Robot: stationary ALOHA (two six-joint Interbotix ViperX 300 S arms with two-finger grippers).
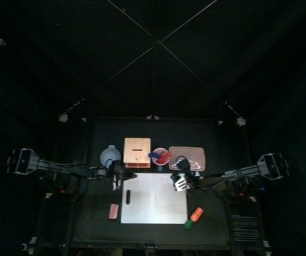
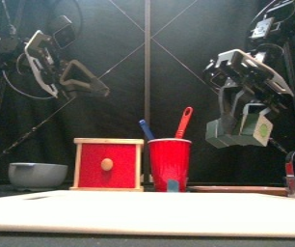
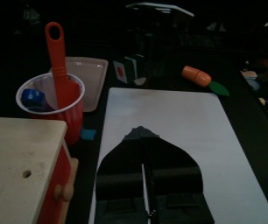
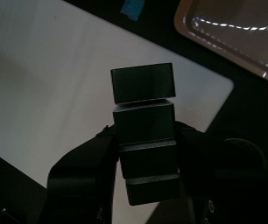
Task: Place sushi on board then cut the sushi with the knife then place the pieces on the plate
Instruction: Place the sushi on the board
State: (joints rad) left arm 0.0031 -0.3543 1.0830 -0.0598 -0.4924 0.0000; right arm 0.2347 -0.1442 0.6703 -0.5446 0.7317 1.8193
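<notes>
White board [image 1: 153,200]; sushi [image 4: 144,87] dark, blocky, segmented.

Smooth matt white cutting board [image 1: 153,197], pale bare-grained wooden box [image 2: 108,162] with a painted red front, glossy red plastic cup [image 2: 170,162], shiny pink tray [image 4: 242,35] catching light, matt dark sushi roll [image 4: 146,122] blocks

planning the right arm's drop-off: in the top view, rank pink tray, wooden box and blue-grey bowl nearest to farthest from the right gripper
1. pink tray, just behind the right gripper, back right of centre.
2. wooden box, back row, left of centre.
3. blue-grey bowl, back row, farthest left.
</notes>
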